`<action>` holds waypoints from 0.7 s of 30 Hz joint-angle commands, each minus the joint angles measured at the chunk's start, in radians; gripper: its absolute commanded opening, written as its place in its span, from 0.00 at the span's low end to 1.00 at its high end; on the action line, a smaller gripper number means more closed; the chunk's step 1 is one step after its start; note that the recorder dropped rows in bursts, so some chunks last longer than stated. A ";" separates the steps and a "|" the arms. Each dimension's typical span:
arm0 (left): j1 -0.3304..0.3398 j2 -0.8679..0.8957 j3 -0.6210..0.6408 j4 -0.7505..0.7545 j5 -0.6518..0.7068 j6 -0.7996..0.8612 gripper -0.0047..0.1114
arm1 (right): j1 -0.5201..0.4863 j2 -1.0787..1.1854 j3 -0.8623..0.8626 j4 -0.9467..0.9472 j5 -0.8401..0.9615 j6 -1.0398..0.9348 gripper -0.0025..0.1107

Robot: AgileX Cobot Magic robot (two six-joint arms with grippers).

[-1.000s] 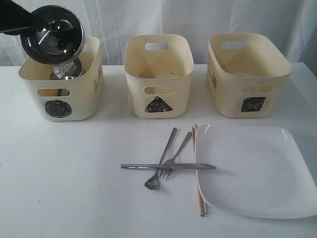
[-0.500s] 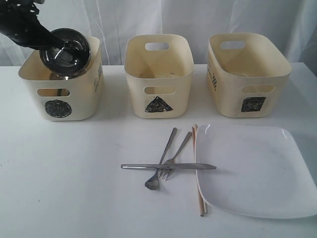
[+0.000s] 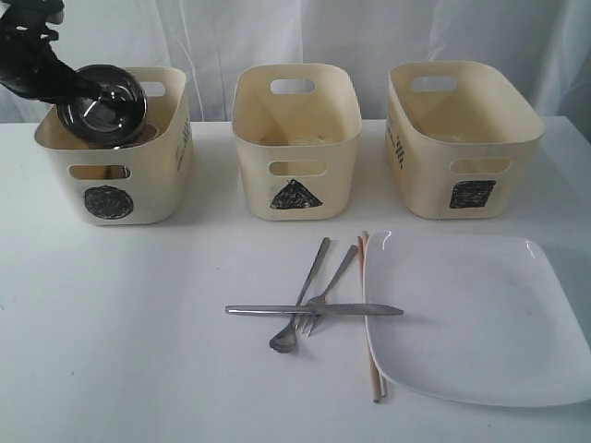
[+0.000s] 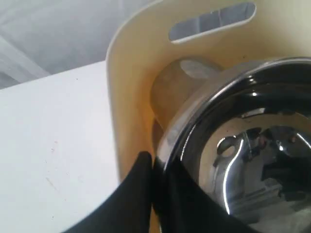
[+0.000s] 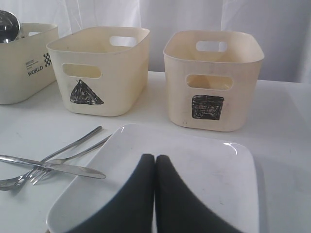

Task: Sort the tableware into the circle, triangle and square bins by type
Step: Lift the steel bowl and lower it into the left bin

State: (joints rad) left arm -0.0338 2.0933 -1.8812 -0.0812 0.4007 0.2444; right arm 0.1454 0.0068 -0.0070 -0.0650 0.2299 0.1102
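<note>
My left gripper (image 3: 81, 90) is shut on the rim of the steel bowl (image 3: 102, 104), holding it tilted inside the top of the circle bin (image 3: 138, 198). In the left wrist view the fingertips (image 4: 146, 160) pinch the bowl's rim (image 4: 194, 116) beside the bin wall (image 4: 126, 97). The triangle bin (image 3: 295, 157) and square bin (image 3: 462, 148) stand to the right. The knife (image 3: 314, 310), fork (image 3: 331, 283), spoon (image 3: 297, 309) and chopsticks (image 3: 369, 314) lie beside the white square plate (image 3: 471, 314). My right gripper (image 5: 155, 158) hangs shut above the plate (image 5: 204, 165), holding nothing.
A steel mug (image 4: 194, 68) lies in the circle bin behind the bowl. White curtains hang behind the table. The table's front left is bare white surface (image 3: 120, 332).
The left gripper has carried the steel bowl down from above the circle bin into its opening. Everything else stays put.
</note>
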 commanded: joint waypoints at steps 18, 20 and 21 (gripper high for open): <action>-0.001 -0.063 -0.006 -0.385 0.156 0.185 0.54 | -0.006 -0.007 0.007 -0.004 -0.008 -0.001 0.02; -0.001 -0.101 -0.006 -0.385 0.224 0.185 0.50 | -0.006 -0.007 0.007 -0.004 -0.008 -0.001 0.02; -0.001 -0.123 -0.006 -0.385 0.242 0.185 0.48 | -0.006 -0.007 0.007 -0.004 -0.008 -0.001 0.02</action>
State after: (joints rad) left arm -0.0338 2.0267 -1.8812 -0.4478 0.5778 0.4259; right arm 0.1454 0.0068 -0.0070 -0.0650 0.2299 0.1102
